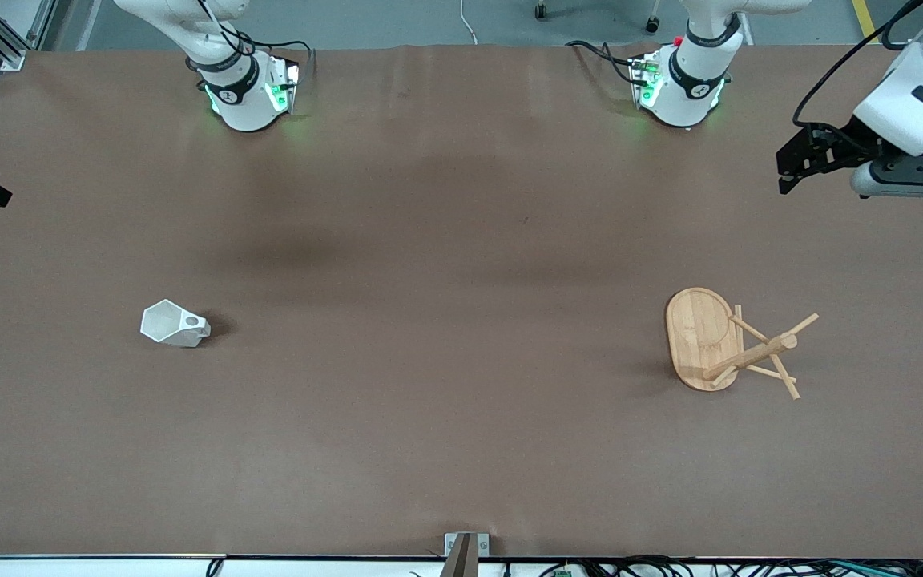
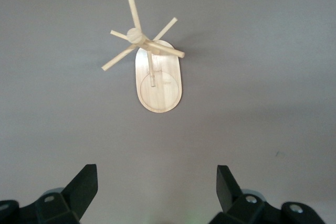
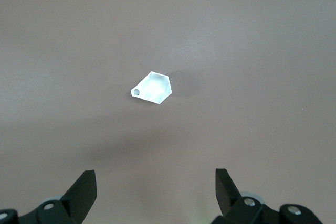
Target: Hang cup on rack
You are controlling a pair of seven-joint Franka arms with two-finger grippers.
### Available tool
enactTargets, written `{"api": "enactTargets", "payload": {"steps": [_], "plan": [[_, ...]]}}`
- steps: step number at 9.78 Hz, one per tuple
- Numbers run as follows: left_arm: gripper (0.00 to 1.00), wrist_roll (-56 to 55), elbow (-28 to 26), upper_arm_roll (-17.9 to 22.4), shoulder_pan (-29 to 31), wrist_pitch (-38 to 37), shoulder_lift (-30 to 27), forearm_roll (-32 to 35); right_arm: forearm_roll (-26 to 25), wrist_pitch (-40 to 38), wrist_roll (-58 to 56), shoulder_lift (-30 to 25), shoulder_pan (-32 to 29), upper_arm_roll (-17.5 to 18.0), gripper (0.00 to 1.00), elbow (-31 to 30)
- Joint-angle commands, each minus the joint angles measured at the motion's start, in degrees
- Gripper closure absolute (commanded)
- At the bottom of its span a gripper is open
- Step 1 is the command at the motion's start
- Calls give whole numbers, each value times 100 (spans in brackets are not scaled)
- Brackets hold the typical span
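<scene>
The rack (image 1: 706, 340) is lying nearest the front camera, toward my left arm's end of the table (image 1: 445, 320); its oval bamboo base is sitting flat on the brown surface, and its post with the thin pegs is showing over the side of the base that faces my left arm's end; the cup (image 1: 174, 324) is standing only a little farther from that camera, well apart from the rack, toward my right arm's end of the table; it is standing upright, its polygonal rim facing up and its blocky handle with the round hole pointing toward the rack; I am holding my left gripper (image 1: 790, 170) up in the air over the table's edge at my left arm's end, its fingers (image 2: 84, 184) spread wide and gripping nothing, and my left wrist view is looking down on the rack; I am holding my right gripper (image 3: 156, 192) high over the cup, its fingers (image 3: 81, 190) spread just as wide and empty; neither hand is touching anything.
</scene>
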Motion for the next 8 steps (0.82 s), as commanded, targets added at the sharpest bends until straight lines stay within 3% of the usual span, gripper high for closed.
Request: {"api": "enactTargets", "payload": {"steps": [1, 8], "plan": [[0, 90, -93, -7, 78, -90, 45, -134, 1, -98, -66, 30, -47, 24, 0, 66], [0, -33, 21, -16, 78, -81, 46, -125, 72, 25, -231, 197, -48, 6, 0, -109]]}}
